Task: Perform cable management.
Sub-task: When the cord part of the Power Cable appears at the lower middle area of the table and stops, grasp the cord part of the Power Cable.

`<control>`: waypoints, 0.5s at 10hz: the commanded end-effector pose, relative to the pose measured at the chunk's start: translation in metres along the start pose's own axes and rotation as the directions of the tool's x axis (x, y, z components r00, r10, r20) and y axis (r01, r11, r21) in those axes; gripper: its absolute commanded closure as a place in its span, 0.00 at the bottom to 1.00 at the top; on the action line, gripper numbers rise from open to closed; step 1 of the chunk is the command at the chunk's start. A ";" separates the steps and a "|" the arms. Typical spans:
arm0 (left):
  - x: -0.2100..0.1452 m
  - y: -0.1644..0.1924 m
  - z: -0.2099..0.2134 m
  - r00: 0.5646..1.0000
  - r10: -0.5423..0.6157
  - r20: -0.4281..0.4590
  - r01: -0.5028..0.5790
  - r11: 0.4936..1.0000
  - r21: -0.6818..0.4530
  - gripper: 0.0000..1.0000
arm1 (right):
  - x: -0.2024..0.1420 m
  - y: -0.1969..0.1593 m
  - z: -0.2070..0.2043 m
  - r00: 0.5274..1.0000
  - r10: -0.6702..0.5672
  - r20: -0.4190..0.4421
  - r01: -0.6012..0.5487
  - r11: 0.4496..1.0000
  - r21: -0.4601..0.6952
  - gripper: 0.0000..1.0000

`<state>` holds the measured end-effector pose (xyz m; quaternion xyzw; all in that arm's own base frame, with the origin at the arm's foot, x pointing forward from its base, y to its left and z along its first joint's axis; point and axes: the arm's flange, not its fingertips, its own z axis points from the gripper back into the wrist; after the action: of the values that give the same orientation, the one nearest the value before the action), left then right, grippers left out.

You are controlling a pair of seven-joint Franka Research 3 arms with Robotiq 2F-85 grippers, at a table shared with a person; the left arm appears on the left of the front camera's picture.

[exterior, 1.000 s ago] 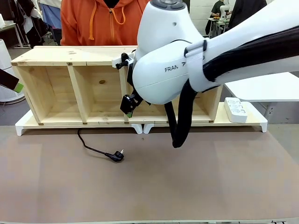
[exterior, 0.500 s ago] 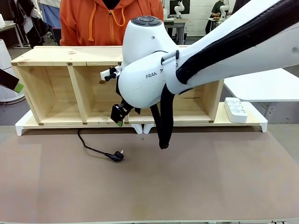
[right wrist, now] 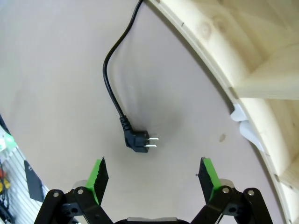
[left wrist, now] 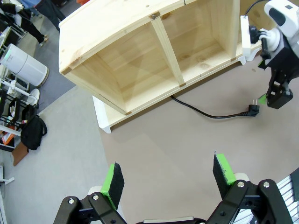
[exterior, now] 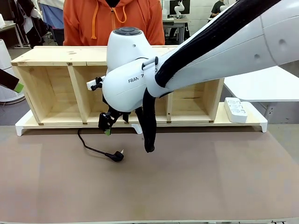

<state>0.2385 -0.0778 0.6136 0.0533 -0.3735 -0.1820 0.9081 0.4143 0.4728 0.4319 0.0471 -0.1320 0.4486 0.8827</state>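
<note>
**Entry: right arm, travel.** Over the last second my right claw point(exterior: 106, 125) has swept left across the front of the wooden shelf point(exterior: 70, 56) and dropped. It was level with the middle bays and is now at the shelf's lower edge, still some way over the table point(exterior: 210, 186).

**Entry: cable point(exterior: 93, 149).** Position unchanged. It lies loose on the table, running out from the foot of the shelf in a curve and ending in the plug point(exterior: 117, 156), pins pointing away from the cord. Untouched.

**Entry: bearing on the task.** By my judgement the approach is nearly done. In the wrist view the plug point(right wrist: 138, 141) sits just ahead of the right claw point(right wrist: 153, 173) and a little off its centre line. What remains is a descent and a closing. No tidying has begun.

**Entry: right arm, pose.** Reaching across the middle from my right, wrist tipped steeply down. Claw released, pads spread wide, nothing between them.

**Entry: left arm, pose.** Parked high at my left. Left claw point(left wrist: 168, 179) released and empty, looking down at the cable point(left wrist: 205, 113) from well apart.
</note>
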 end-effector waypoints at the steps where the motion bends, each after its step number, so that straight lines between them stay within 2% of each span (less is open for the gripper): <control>1: 0.001 0.000 -0.001 1.000 0.004 0.002 -0.004 1.000 0.001 0.00 | 0.011 0.006 -0.013 0.998 0.049 -0.043 -0.049 0.999 -0.005 0.00; 3: 0.001 0.000 -0.001 1.000 0.004 0.002 -0.004 1.000 0.001 0.00 | 0.011 0.010 -0.011 0.998 0.062 -0.022 -0.062 0.998 0.009 0.00; 5: 0.001 0.000 -0.001 1.000 0.004 0.002 -0.004 1.000 0.001 0.00 | 0.004 0.009 -0.015 0.999 0.025 -0.026 -0.024 1.000 0.011 0.00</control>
<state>0.2385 -0.0778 0.6136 0.0533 -0.3735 -0.1820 0.9081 0.4128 0.4873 0.4176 0.0455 -0.1189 0.4644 0.8764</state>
